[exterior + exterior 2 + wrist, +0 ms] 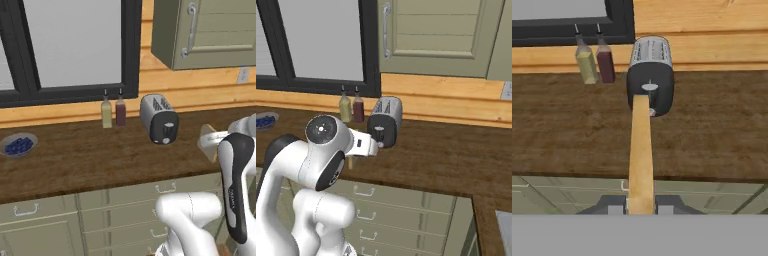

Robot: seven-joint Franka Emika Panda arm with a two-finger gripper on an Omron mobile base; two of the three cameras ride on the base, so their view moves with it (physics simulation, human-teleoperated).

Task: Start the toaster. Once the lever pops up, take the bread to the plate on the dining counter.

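The silver-grey toaster (159, 119) (386, 122) (651, 70) stands at the back of the wood worktop, its black end panel facing me. The lever (649, 87) shows as a pale knob high on that panel. My gripper (641, 205) is shut on the bread (641, 150), a thin tan slice seen edge-on that runs from the fingertips toward the toaster. From the left base view the bread (206, 140) hangs in the air right of the toaster, in front of the worktop. The plate and the dining counter are out of view.
Two bottles (113, 112) (595, 62) stand left of the toaster under the window. A grey bowl of blue berries (18, 145) sits at the far left. Beige drawers (125, 210) run below the worktop edge. A wall cabinet (210, 30) hangs above right.
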